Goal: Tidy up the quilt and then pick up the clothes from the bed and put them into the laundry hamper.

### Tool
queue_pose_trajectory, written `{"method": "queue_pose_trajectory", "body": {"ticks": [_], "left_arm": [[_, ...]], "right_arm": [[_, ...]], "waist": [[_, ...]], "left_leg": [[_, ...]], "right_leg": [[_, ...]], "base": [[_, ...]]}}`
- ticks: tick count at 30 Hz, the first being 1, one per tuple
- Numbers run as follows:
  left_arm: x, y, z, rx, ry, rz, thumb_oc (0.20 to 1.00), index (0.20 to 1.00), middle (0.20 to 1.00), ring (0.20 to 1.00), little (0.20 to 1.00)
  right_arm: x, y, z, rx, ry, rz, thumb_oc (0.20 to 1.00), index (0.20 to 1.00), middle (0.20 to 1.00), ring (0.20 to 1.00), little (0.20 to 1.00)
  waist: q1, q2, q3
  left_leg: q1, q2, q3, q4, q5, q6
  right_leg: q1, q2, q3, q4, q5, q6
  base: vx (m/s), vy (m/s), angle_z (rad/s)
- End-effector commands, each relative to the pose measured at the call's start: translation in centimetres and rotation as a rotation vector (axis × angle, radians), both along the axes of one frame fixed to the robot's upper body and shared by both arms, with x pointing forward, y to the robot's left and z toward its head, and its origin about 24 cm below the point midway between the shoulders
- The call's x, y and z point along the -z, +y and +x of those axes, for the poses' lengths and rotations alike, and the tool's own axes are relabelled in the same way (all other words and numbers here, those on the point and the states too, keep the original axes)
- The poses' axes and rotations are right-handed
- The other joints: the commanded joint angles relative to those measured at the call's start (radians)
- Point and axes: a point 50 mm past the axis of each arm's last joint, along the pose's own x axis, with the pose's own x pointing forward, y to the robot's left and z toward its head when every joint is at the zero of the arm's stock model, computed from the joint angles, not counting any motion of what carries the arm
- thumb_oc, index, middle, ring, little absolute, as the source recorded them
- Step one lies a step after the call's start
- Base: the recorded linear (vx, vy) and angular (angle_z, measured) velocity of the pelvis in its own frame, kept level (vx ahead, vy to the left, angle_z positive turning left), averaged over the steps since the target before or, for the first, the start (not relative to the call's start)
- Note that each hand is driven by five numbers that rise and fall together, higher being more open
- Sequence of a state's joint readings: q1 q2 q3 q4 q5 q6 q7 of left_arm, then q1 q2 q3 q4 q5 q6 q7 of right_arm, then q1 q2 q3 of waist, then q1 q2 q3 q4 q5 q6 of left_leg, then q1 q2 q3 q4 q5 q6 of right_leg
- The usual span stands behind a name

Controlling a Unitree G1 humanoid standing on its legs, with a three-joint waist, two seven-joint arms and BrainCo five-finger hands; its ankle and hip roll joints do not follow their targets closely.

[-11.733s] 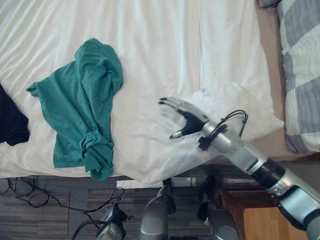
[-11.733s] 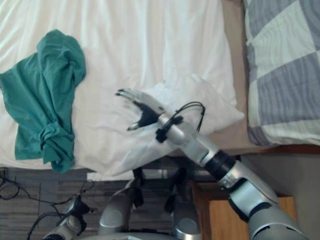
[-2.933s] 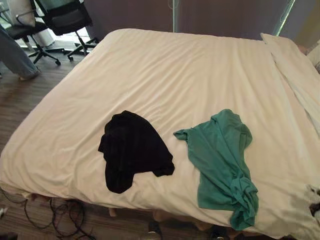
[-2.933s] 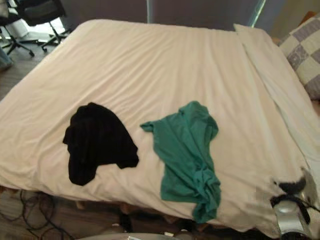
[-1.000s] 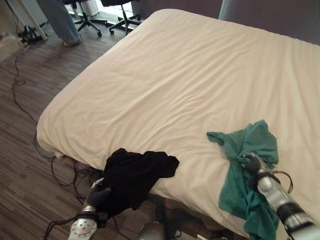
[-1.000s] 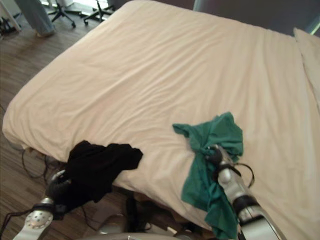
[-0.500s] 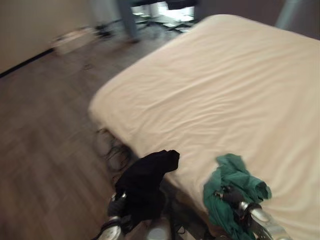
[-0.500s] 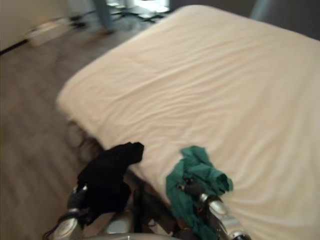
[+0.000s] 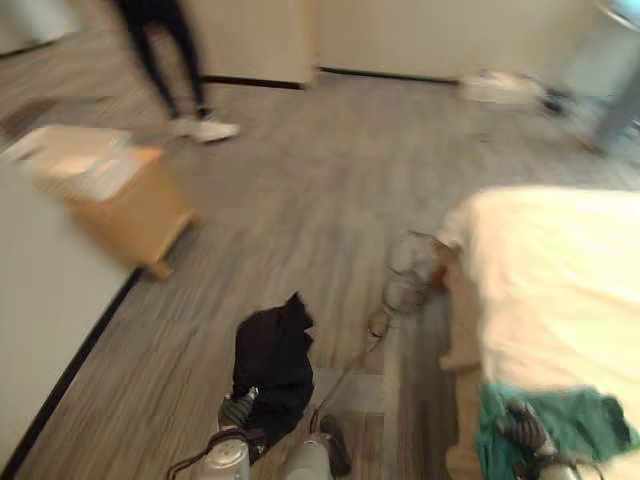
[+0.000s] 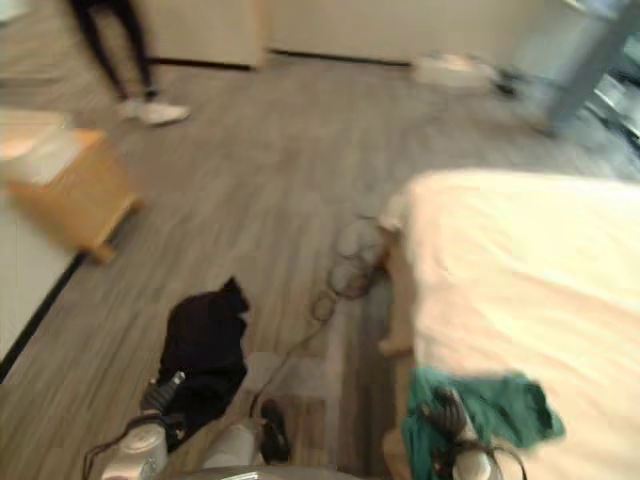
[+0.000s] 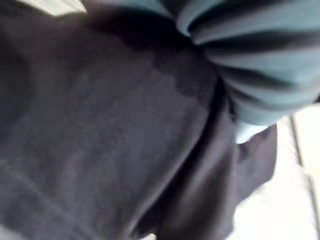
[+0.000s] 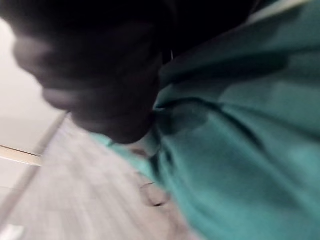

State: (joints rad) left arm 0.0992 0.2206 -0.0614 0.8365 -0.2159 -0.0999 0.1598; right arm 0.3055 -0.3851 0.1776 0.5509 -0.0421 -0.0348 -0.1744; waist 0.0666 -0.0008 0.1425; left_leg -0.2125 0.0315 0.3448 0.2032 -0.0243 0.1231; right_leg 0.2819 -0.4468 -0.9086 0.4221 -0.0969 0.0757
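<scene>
The left hand is clamped on a crumpled black garment bunched above it. The right hand grips a rumpled teal T-shirt that drapes around it.

Grey wood-look flooring is stretching across the room toward a pale wall with a dark skirting line. A bed under cream bedding is filling the right side, its corner jutting toward the middle. A small light-wood cabinet is standing at the left beside a white surface. A person's dark-trousered legs are standing at the far left.
</scene>
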Motion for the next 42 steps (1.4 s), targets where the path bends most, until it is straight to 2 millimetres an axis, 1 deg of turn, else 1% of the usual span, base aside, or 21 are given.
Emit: {"method": "queue_pose_trajectory", "body": {"ticks": [1,2,3,5,6,8,11,12,16,19,23,26,27,28,30,35,36,37,39,41,42], "left_arm": [[-1.6,2.3,0.8,0.016,-0.074,0.119,0.2,0.2,0.2,0.2,0.2],[-1.7,2.2,0.9,-0.008,-0.084,0.112,0.2,0.2,0.2,0.2,0.2],[-1.6,1.6,1.7,0.004,-0.088,0.1,0.2,0.2,0.2,0.2,0.2],[-1.3,1.3,1.6,0.017,-0.073,0.094,0.2,0.2,0.2,0.2,0.2],[0.8,2.0,-0.6,0.032,0.136,0.142,0.2,0.2,0.2,0.2,0.2],[-0.1,1.8,0.9,0.077,0.048,0.138,0.2,0.2,0.2,0.2,0.2],[0.2,1.3,1.0,0.079,0.058,0.11,0.2,0.2,0.2,0.2,0.2],[1.7,-0.6,-0.6,0.194,0.177,0.071,0.2,0.2,0.2,0.2,0.2],[1.3,-0.5,0.1,0.218,0.149,0.099,0.2,0.2,0.2,0.2,0.2],[0.8,-0.3,1.0,0.239,0.119,0.125,0.2,0.2,0.2,0.2,0.2],[0.1,0.0,2.2,0.228,0.07,0.147,0.2,0.2,0.2,0.2,0.2],[-0.1,0.1,2.5,0.216,0.057,0.16,0.2,0.2,0.2,0.2,0.2],[-0.1,0.1,2.5,0.217,0.062,0.162,0.2,0.2,0.2,0.2,0.2],[-0.1,0.3,2.3,0.226,0.07,0.172,0.2,0.2,0.2,0.2,0.2],[-0.1,0.4,2.3,0.229,0.072,0.182,0.2,0.2,0.2,0.2,0.2],[-0.2,1.3,2.5,0.227,0.094,0.207,0.2,0.2,0.2,0.2,0.2],[-0.3,1.5,2.6,0.234,0.1,0.221,0.2,0.2,0.2,0.2,0.2],[-0.5,1.9,3.1,0.242,0.106,0.249,0.2,0.2,0.2,0.2,0.2],[-0.9,2.1,3.9,0.257,0.093,0.28,0.2,0.2,0.2,0.2,0.2],[-1.1,2.2,4.3,0.258,0.082,0.297,0.2,0.2,0.2,0.2,0.2],[-1.6,2.0,5.2,0.284,0.055,0.317,0.2,0.2,0.2,0.2,0.2]], "right_arm": [[-1.9,1.4,6.9,-0.008,-0.209,0.007,0.2,0.2,0.2,0.2,0.2],[-1.9,1.4,7.4,0.009,-0.208,0.011,0.2,0.2,0.2,0.2,0.2],[-1.2,0.8,7.3,0.065,-0.174,-0.005,0.2,0.2,0.2,0.2,0.2],[-0.6,0.5,6.9,0.098,-0.142,0.0,0.2,0.2,0.2,0.2,0.2],[0.6,-0.9,5.6,0.177,-0.054,-0.053,0.2,0.2,0.2,0.2,0.2],[1.2,-0.3,5.0,0.164,-0.01,-0.002,0.2,0.2,0.2,0.2,0.2],[1.7,-0.3,4.6,0.177,0.03,0.025,0.2,0.2,0.2,0.2,0.2],[3.5,1.9,2.7,0.028,0.186,0.058,0.2,0.2,0.2,0.2,0.2],[2.8,2.4,3.9,0.01,0.116,0.071,0.2,0.2,0.2,0.2,0.2],[1.9,2.2,5.4,-0.011,0.051,0.069,0.2,0.2,0.2,0.2,0.2],[0.9,1.8,6.8,-0.026,-0.011,0.037,0.2,0.2,0.2,0.2,0.2],[0.5,1.6,7.3,-0.03,-0.028,0.027,0.2,0.2,0.2,0.2,0.2],[0.4,1.7,7.5,-0.036,-0.029,0.026,0.2,0.2,0.2,0.2,0.2],[0.3,2.0,8.1,-0.064,-0.037,0.016,0.2,0.2,0.2,0.2,0.2],[0.0,2.2,8.8,-0.08,-0.049,0.002,0.2,0.2,0.2,0.2,0.2],[0.3,3.6,9.3,-0.107,-0.045,0.01,0.2,0.2,0.2,0.2,0.2],[0.6,3.7,9.0,-0.099,-0.031,0.017,0.2,0.2,0.2,0.2,0.2],[0.5,4.4,9.7,-0.102,-0.041,0.029,0.2,0.2,0.2,0.2,0.2],[0.2,4.5,10.3,-0.103,-0.058,0.031,0.2,0.2,0.2,0.2,0.2],[-0.1,4.4,10.7,-0.098,-0.073,0.03,0.2,0.2,0.2,0.2,0.2],[-0.5,4.4,11.2,-0.098,-0.097,0.035,0.2,0.2,0.2,0.2,0.2]], "waist": [[0.04,-0.007,0.052],[0.037,0.002,0.064],[0.037,0.011,0.076],[0.034,0.016,0.078],[0.029,0.008,0.077],[0.03,0.003,0.07],[0.035,-0.01,0.035],[0.066,0.011,0.011],[0.068,0.014,0.026],[0.063,0.008,0.052],[0.088,0.02,0.114],[0.099,0.01,0.134],[0.104,0.004,0.132],[0.122,0.019,0.115],[0.143,0.02,0.111],[0.167,-0.033,0.101],[0.165,-0.045,0.106],[0.149,-0.065,0.12],[0.118,-0.046,0.136],[0.104,-0.034,0.143],[0.068,-0.013,0.147]], "left_leg": [[0.169,0.136,-0.085,-0.208,-0.022,-0.203],[0.166,0.125,-0.101,-0.203,-0.015,-0.204],[0.168,0.08,-0.147,-0.216,-0.008,-0.206],[0.178,0.063,-0.168,-0.213,-0.015,-0.205],[0.172,0.041,-0.191,-0.182,-0.041,-0.202],[0.184,0.031,-0.2,-0.177,-0.048,-0.203],[0.204,0.015,-0.175,-0.182,-0.066,-0.196],[0.331,-0.026,-0.258,-0.267,-0.021,-0.168],[0.319,-0.005,-0.261,-0.233,-0.038,-0.185],[0.253,0.019,-0.238,-0.032,-0.082,-0.217],[0.116,0.075,-0.234,0.302,0.024,-0.251],[0.047,0.071,-0.204,0.331,0.012,-0.235],[0.028,0.068,-0.186,0.284,-0.004,-0.227],[-0.001,0.081,-0.107,0.011,0.011,-0.225],[-0.03,0.094,-0.054,-0.148,0.06,-0.231],[-0.023,0.058,-0.049,-0.174,0.094,-0.191],[-0.008,0.052,-0.047,-0.16,0.086,-0.178],[0.028,0.039,-0.029,-0.145,0.046,-0.156],[0.056,0.046,-0.023,-0.155,0.04,-0.125],[0.078,0.049,-0.029,-0.179,0.039,-0.119],[0.142,0.038,-0.054,-0.229,0.03,-0.123]], "right_leg": [[-0.17,-0.081,0.149,-0.105,0.167,0.127],[-0.243,0.004,0.258,-0.079,0.083,0.089],[-0.306,0.133,0.341,-0.13,0.007,0.109],[-0.32,0.168,0.352,-0.146,-0.01,0.096],[-0.29,0.222,0.377,-0.306,-0.024,0.075],[-0.263,0.221,0.383,-0.333,-0.023,0.075],[-0.212,0.224,0.367,-0.37,0.005,0.082],[-0.192,0.292,0.405,-0.439,0.072,0.081],[-0.191,0.31,0.399,-0.433,0.044,0.066],[-0.185,0.319,0.398,-0.443,0.027,0.043],[-0.135,0.35,0.392,-0.47,0.014,-0.008],[-0.109,0.358,0.396,-0.494,0.003,-0.011],[-0.1,0.36,0.394,-0.503,-0.007,-0.003],[-0.067,0.388,0.389,-0.509,-0.06,0.034],[-0.049,0.39,0.374,-0.509,-0.089,0.042],[-0.038,0.409,0.404,-0.405,-0.121,0.045],[-0.052,0.409,0.41,-0.336,-0.118,0.059],[-0.13,0.357,0.427,-0.155,-0.062,0.131],[-0.268,0.301,0.449,0.052,0.099,0.185],[-0.33,0.282,0.466,0.134,0.116,0.186],[-0.386,0.287,0.465,0.1,0.071,0.161]], "base": [[-0.01,0.239,1.36],[0.03,0.254,1.26],[0.08,0.286,1.14],[0.11,0.059,0.94],[0.07,-0.023,1.23],[0.09,0.016,1.3],[0.14,0.026,0.65],[0.05,0.012,-0.16],[0.1,-0.108,-0.03],[0.08,-0.136,0.06],[0.06,-0.104,-0.06],[0.25,-0.067,-0.07],[0.64,0.158,-0.12],[0.67,0.143,-0.08],[0.52,0.174,0.12],[0.44,0.163,-0.12],[0.68,0.309,-0.4],[0.57,0.315,-0.38],[0.43,0.323,-0.12],[0.32,0.219,0.05],[0.33,0.145,0.22]]}}
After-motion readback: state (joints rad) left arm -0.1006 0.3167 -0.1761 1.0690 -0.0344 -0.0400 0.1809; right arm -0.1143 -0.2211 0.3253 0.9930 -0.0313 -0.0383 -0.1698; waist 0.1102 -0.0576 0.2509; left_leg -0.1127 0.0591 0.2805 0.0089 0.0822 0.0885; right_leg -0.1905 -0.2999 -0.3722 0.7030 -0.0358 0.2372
